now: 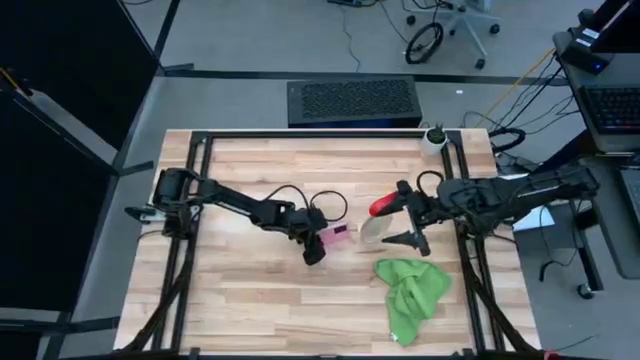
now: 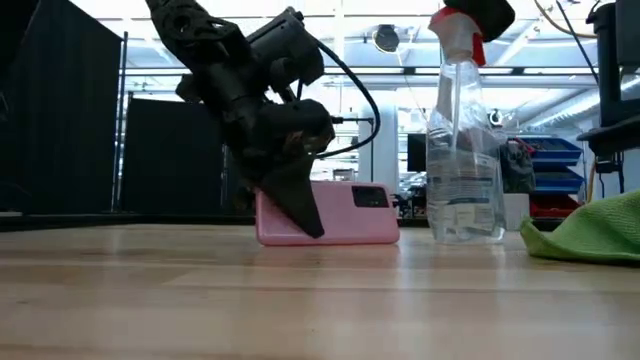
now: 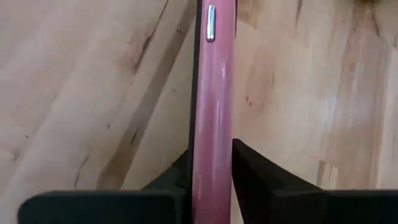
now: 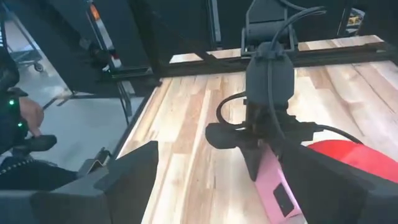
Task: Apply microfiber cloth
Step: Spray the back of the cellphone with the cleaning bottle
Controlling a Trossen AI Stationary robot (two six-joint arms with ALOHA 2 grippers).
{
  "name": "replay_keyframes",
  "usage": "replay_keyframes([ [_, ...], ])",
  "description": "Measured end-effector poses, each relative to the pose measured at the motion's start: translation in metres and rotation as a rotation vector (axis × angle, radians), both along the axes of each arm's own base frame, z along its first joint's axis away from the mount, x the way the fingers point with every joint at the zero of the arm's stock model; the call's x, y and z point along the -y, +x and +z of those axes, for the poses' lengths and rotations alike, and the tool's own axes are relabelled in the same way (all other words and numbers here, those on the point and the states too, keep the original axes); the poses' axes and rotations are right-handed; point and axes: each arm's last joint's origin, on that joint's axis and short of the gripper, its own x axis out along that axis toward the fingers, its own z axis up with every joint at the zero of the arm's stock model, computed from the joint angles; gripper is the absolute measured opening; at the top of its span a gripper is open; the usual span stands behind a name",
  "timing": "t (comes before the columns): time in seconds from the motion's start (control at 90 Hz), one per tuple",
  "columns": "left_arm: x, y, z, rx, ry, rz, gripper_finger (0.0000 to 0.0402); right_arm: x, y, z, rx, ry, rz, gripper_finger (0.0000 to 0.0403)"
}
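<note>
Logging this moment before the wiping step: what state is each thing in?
Left gripper: shut on the pink phone.
Pink phone: standing on its long edge.
Right gripper: open, beside the spray bottle.
Spray bottle: upright.
Microfiber cloth: crumpled, untouched.

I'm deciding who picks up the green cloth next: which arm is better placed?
Right. The right gripper is open beside the spray bottle, near the microfiber cloth; the left gripper is shut on the pink phone.

Our left gripper (image 1: 316, 250) reaches in toward the table's middle, fingers (image 3: 252, 165) pinched close together. Our right gripper (image 1: 409, 213) extends from the right side, its fingers spread wide apart.
</note>
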Motion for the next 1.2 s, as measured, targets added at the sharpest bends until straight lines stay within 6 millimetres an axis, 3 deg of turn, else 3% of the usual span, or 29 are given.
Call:
replay_keyframes([
  [0.178,-0.003,0.0,0.0,0.0,0.017,-0.012,0.0069,0.0,-0.002,0.001,0.006,-0.011,0.004,0.0313],
  [0.567,-0.011,0.0,0.0,0.002,-0.007,-0.014,0.0179,0.0,-0.002,0.0,0.0,-0.013,0.004,0.0313],
  [0.944,-0.013,0.0,0.001,-0.008,0.017,-0.025,0.0184,0.001,-0.002,0.0,0.004,-0.043,0.009,0.0313],
  [1.2,-0.016,0.0,0.011,-0.126,0.167,-0.061,0.0184,0.001,-0.002,0.001,0.004,-0.024,0.004,0.0313],
])
